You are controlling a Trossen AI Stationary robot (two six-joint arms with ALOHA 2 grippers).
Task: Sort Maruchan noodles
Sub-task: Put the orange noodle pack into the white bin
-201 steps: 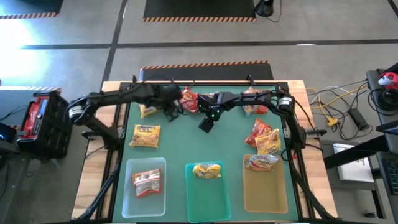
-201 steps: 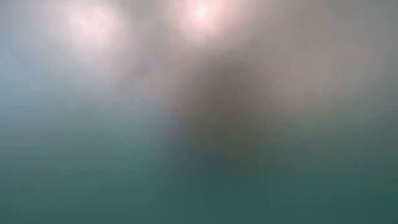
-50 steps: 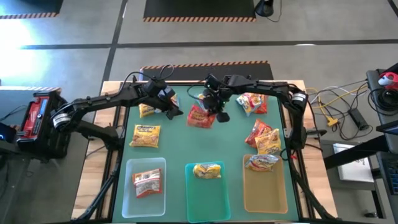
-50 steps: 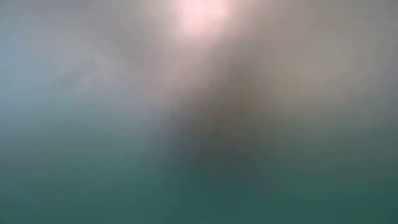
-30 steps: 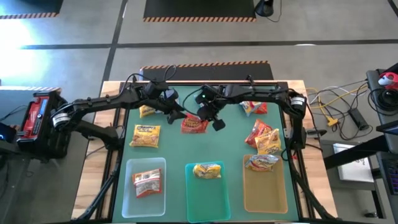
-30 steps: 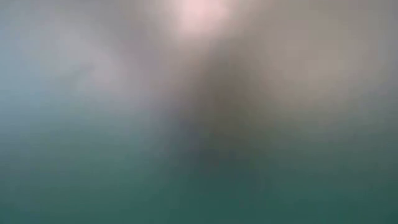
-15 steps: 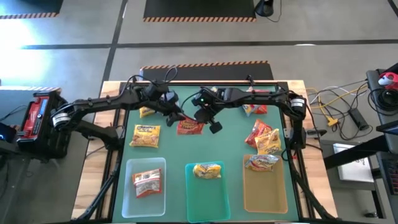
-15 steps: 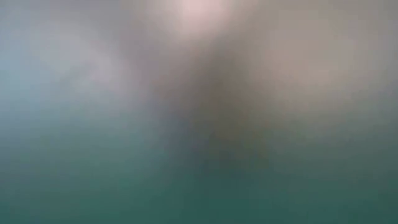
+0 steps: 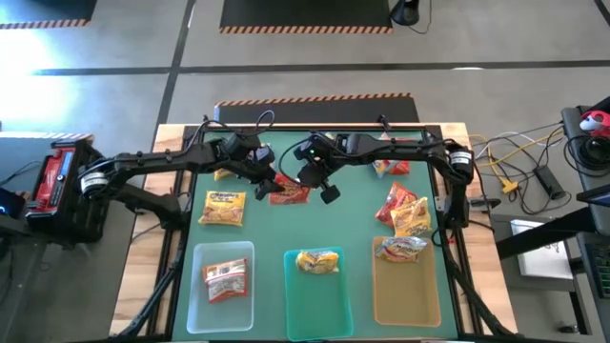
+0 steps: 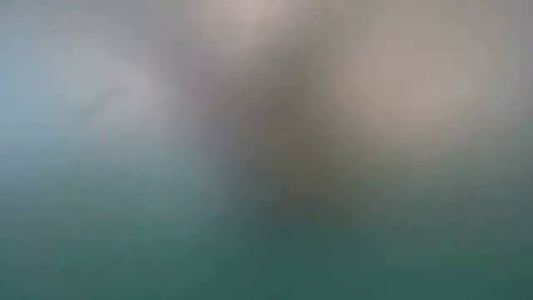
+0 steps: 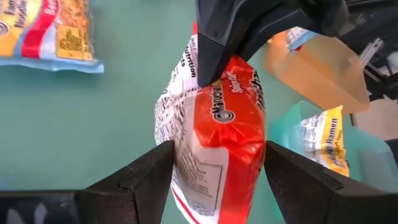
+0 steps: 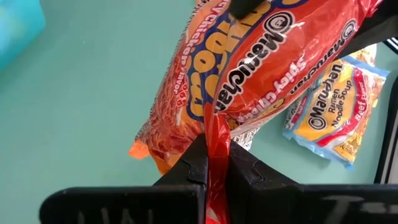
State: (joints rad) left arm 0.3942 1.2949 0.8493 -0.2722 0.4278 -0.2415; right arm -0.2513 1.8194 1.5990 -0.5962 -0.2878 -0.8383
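Mid-desk handover: the right claw (image 12: 211,163) pinches the sealed edge of a red Maruchan packet (image 9: 289,192), dangling it clear of the green desk (image 9: 324,224) so the other arm can take it. The left claw (image 11: 214,171) stands spread, its fingers (image 11: 134,180) either side of the packet's body, not visibly pressing. Beyond the claws wait the trays, a yellow packet in the teal tray (image 9: 295,295); the red one probably belongs in the clear tray (image 9: 198,295).

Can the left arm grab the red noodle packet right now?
Probably yes. The red noodle packet already sits between the left gripper's open fingers, with nothing between them. The right gripper is pinching the packet's edge, so both would be holding it.
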